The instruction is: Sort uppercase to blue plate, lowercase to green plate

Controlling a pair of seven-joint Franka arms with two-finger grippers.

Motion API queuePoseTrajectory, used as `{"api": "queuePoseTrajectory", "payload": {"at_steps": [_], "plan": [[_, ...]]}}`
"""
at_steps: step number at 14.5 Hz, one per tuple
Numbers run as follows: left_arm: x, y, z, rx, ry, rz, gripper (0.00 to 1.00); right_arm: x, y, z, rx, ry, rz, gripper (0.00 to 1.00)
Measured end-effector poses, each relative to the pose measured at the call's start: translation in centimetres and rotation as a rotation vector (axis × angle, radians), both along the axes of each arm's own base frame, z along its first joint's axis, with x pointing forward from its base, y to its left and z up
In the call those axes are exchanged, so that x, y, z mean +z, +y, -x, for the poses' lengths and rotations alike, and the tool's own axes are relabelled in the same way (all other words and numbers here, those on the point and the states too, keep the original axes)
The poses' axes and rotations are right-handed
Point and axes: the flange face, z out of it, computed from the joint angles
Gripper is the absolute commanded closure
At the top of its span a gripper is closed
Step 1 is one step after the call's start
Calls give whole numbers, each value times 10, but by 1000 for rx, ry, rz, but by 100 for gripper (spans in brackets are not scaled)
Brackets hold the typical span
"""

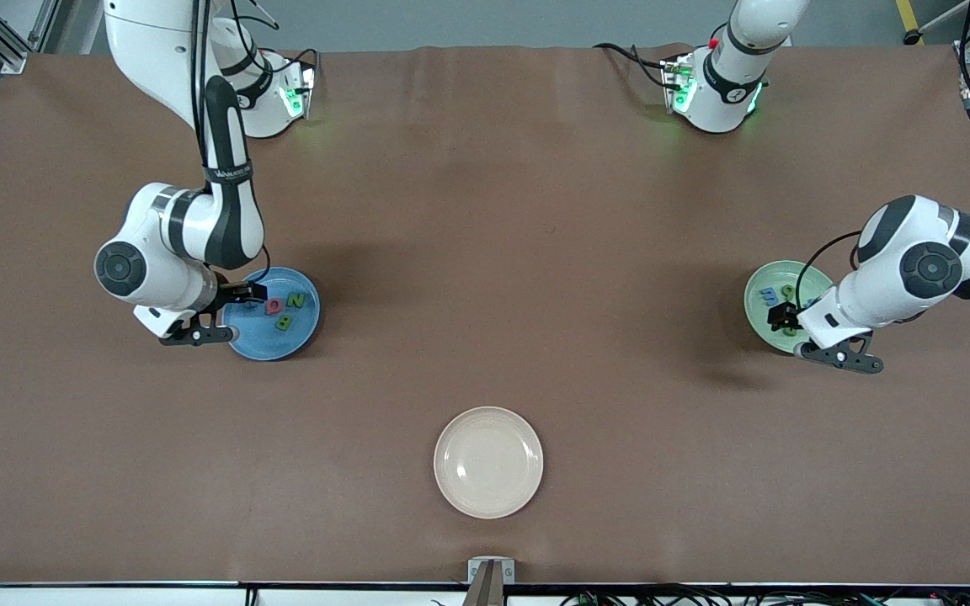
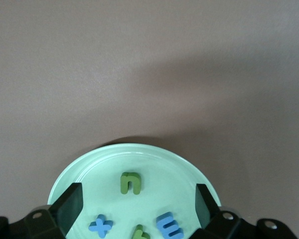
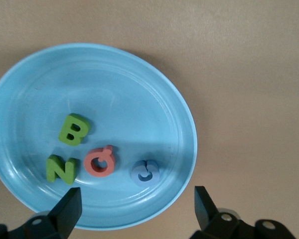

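The right gripper (image 1: pixel 242 292) hangs open-jawed over the blue plate (image 1: pixel 295 341), where the uppercase (image 3: pixel 100 161) lie sorted, the cream plate (image 1: pixel 488 461) is bare, and the left gripper (image 1: pixel 780 318) hangs open-jawed over the green plate (image 1: pixel 759 310) holding the lowercase (image 2: pixel 130 182).

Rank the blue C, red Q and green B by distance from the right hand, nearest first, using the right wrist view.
1. blue C: on the blue plate, closest to the open right hand.
2. red Q: beside the C, mid-plate.
3. green B: farthest, above the green N.
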Motion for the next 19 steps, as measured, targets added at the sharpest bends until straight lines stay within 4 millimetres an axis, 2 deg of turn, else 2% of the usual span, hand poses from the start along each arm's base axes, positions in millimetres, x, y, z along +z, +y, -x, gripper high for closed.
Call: {"api": "queuePoseTrajectory", "payload": {"at_steps": [2, 3, 6, 8, 11, 13, 15, 16, 19], "plan": [[11, 1, -6, 30, 4, 31, 1, 14, 9, -9, 10, 21, -22, 0], [17, -2, -8, 40, 9, 50, 1, 28, 15, -18, 15, 36, -40, 0], [25, -20, -7, 23, 58, 101, 1, 86, 12, -47, 11, 54, -87, 0], [23, -28, -10, 20, 103, 100, 1, 124, -5, -64, -9, 53, -114, 0], [28, -51, -15, 24, 138, 73, 1, 178, -43, -83, -51, 29, -137, 0], [36, -71, -15, 27, 142, 61, 1, 212, -76, -91, -81, 3, -140, 0], [43, -80, -15, 39, 144, 60, 1, 239, -101, -94, -93, -21, -118, 0], [45, -82, -14, 47, 144, 61, 1, 248, -106, -95, -91, -26, -103, 0], [51, -94, -13, 85, 141, 77, 1, 264, -102, -98, -73, -39, -79, 0]]}}
